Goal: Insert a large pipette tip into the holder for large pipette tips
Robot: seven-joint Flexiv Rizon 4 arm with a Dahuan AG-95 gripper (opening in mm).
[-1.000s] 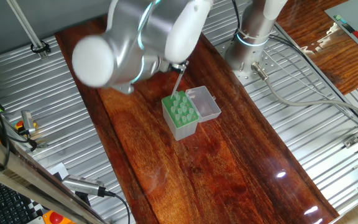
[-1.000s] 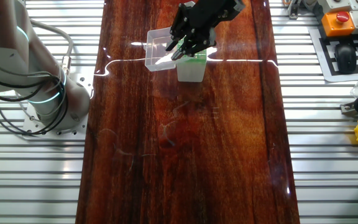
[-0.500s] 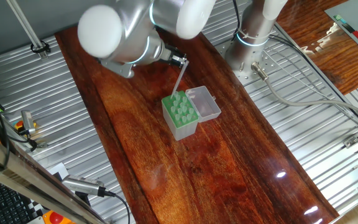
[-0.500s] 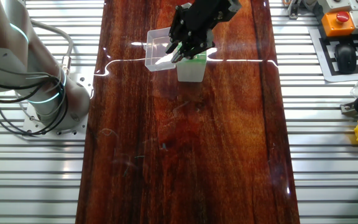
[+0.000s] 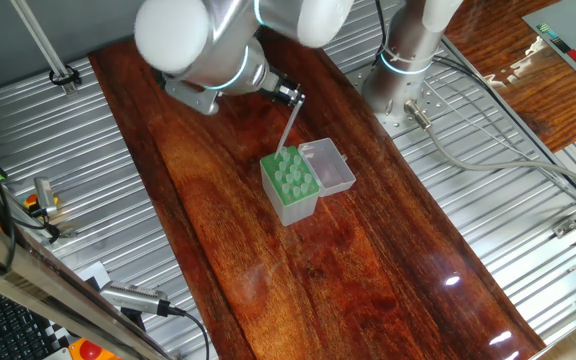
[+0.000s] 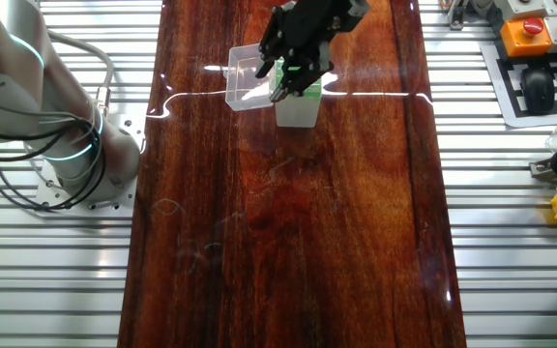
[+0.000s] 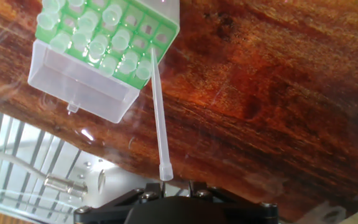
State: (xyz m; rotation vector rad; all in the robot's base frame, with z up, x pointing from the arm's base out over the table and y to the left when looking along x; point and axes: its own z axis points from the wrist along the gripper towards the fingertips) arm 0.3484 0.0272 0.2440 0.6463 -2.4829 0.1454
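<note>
You've got the large pipette tip [image 7: 158,112] as a thin, long, translucent whitish cone w/ a small collar at its wide end; it sits tilted, narrow end down at a hole in the holder's edge row at one short end, wide end up and away from the rack. Can't tell how deep the point sits. The holder for large pipette tips [image 5: 289,190] is a small pale green box standing upright mid-table on the dark wood, grid of square holes on top, several holding tips, clear hinged lid [image 5: 328,166] lying open beside it.
</note>
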